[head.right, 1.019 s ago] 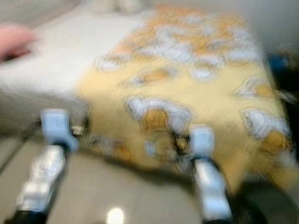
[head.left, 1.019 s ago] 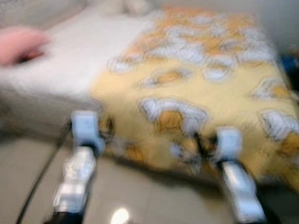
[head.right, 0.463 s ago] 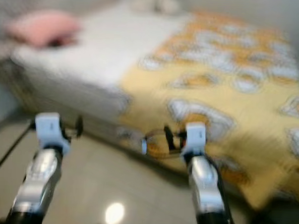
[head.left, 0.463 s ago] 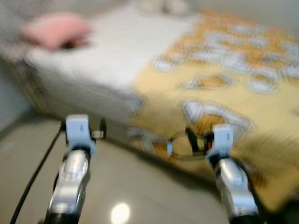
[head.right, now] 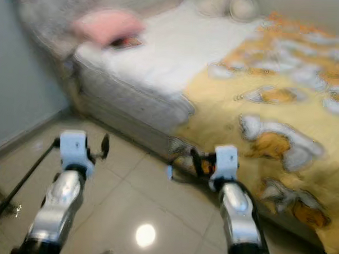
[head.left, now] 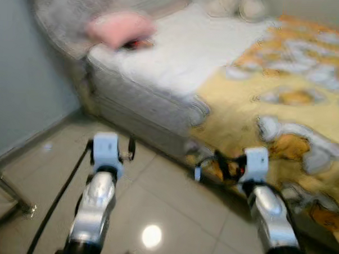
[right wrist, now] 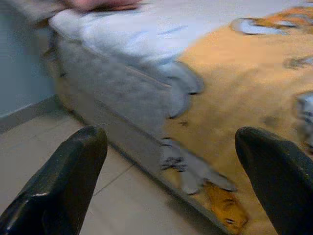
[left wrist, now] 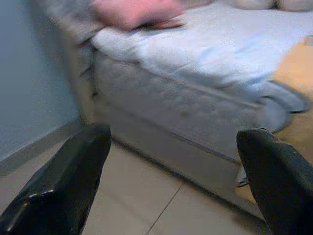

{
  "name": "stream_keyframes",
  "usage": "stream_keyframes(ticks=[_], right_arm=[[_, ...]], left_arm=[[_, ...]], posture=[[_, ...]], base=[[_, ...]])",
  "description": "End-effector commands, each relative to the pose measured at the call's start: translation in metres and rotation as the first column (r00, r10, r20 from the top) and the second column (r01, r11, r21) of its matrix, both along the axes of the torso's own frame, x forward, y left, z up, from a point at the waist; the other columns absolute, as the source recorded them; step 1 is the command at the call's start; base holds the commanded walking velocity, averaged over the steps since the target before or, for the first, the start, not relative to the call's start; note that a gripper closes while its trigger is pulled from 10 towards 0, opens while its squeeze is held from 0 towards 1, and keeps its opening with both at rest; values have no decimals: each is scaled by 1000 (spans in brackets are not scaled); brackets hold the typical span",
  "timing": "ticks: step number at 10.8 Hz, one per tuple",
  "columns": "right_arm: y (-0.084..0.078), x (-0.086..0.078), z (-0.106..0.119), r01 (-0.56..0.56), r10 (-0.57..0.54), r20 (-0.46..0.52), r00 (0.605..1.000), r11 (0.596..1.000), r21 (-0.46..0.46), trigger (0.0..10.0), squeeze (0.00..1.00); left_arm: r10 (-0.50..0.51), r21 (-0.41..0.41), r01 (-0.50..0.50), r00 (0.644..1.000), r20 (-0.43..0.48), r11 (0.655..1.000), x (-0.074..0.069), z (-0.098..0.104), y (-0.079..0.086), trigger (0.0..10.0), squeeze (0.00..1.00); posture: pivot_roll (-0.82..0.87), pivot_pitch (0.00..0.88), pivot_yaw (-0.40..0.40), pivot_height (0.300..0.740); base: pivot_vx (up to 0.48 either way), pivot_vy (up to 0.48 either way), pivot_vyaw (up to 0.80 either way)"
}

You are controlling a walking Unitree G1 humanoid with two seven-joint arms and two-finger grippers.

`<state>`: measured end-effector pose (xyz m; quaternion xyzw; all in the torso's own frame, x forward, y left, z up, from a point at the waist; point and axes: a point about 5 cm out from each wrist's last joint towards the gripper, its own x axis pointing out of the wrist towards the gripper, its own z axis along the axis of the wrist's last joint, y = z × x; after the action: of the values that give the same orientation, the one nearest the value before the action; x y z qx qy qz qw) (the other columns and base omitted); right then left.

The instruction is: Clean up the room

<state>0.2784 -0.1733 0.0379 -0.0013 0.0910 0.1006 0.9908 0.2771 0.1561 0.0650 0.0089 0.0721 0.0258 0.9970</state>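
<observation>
Pale floor tiles [head.left: 171, 211] were seen below a bed [head.left: 159, 104] running from four toward ten o'clock, its long axis angled away. A yellow patterned blanket [head.left: 294, 110] was draped over the mattress at three o'clock; a pink pillow [head.left: 120, 28] lay at eleven. An approach was judged under way, nothing grasped. Left gripper [left wrist: 166, 171] and right gripper [right wrist: 166, 166] were held spread, empty; straightening the blanket seemed next.
</observation>
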Motion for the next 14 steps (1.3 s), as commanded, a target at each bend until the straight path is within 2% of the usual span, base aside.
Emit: stream_keyframes(ticks=[1,2,3,4,9,11,13,14], right_arm=[[2,5,3,-13,13,12,1000,1000,11,10000,90],[4,8,3,-15,15,3,1000,1000,24,10000,90],[9,11,5,-32,32,10,999,999,29,10000,98],[15,14,8,-48,47,24,999,998,33,10000,102],[15,12,7,-62,61,30,998,998,16,10000,125],[13,12,9,-62,61,39,997,998,11,10000,137],[10,12,8,-52,52,29,998,999,14,10000,149],[10,12,8,-53,52,31,998,999,13,10000,149]], left_arm=[[-17,-13,17,1000,18,1000,5,9,-5,10000,0],[-24,15,24,999,35,1000,9,15,-9,10000,0],[-19,4,19,998,59,1000,12,19,-11,10000,0],[22,19,-23,999,38,1000,13,17,-8,10000,0],[69,16,-69,998,0,997,11,10,1,10000,0],[72,2,-72,997,-4,997,12,11,0,10000,0],[53,-2,-53,999,-8,999,15,10,-4,10000,0],[47,32,-47,999,-4,998,16,11,-3,10000,0]], posture=[[-47,0,17,731],[-42,0,15,731],[-41,0,11,731],[-44,0,12,731],[-46,0,10,731],[-51,0,5,731],[-50,0,3,731],[-50,0,2,731]], base=[[0,0,556],[0,0,550],[0,0,556],[371,-300,556],[363,-309,554],[364,-309,572],[0,0,569],[0,0,569]])
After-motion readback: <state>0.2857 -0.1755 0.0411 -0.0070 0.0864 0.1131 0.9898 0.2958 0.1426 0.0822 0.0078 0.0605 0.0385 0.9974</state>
